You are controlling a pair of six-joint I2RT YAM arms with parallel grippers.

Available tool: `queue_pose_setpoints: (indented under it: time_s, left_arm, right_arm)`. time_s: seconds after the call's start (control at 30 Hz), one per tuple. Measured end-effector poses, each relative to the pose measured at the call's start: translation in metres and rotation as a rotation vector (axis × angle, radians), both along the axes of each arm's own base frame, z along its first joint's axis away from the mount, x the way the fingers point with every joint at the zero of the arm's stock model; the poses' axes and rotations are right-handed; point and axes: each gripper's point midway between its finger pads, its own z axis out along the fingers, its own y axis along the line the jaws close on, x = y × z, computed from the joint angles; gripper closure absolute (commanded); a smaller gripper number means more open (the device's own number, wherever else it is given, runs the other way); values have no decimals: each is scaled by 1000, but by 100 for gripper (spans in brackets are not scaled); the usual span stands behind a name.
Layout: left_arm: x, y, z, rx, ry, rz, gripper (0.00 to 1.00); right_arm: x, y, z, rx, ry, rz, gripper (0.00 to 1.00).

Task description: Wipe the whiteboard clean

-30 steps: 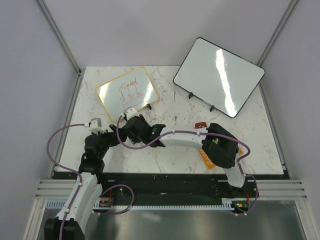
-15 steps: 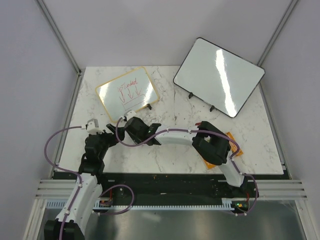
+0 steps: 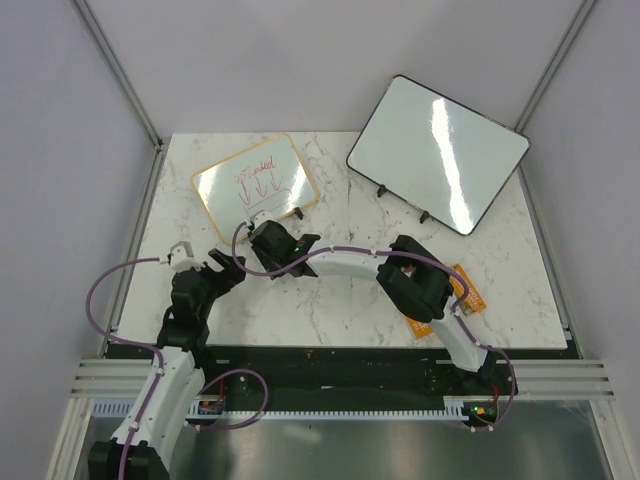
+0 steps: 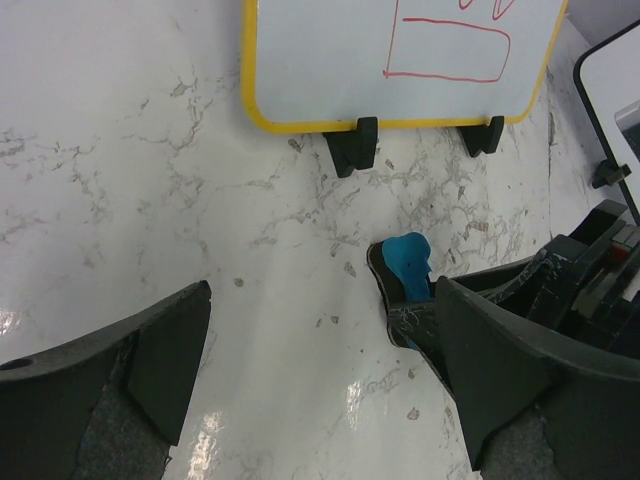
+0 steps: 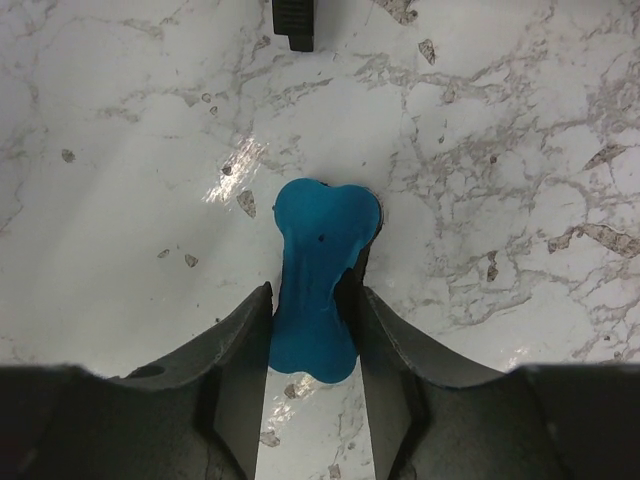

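near the front feet of the whiteboard, from above: shows the right gripper lower than a second ago, with the left gripper parked further out from the whiteboard. from the left wrist: spread wide, holding nothing; looks onto red scribbles, untouched. from the right wrist: narrowed onto the waist of the blue eraser, pinched on both sides; probably not lifted off the table yet, though hard to tell. means grasp secured, wiping yet to start.

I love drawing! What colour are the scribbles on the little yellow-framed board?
Red scribbles on the whiteboard; the left wrist view shows them best.
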Motion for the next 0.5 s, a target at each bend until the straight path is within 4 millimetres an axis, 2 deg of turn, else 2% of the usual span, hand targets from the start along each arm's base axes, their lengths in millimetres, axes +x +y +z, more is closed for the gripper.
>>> queue_pose_setpoints:
  time_s: [0.03,0.1,0.33,0.5]
  left_arm:
    - [0,0,0,-1,1,1,1]
    - [0,0,0,-3,3,3,1]
    - [0,2,-2,-2,7,12,1]
    - [1,4,-8,1,41,27,1]
  right_arm:
    - [1,0,-1,-1,6,-1,62]
    - [4,0,-2,0,19,-2,62]
    - [7,-1,-2,24,59,-10,78]
    - [8,-2,-3,29,66,-9,78]
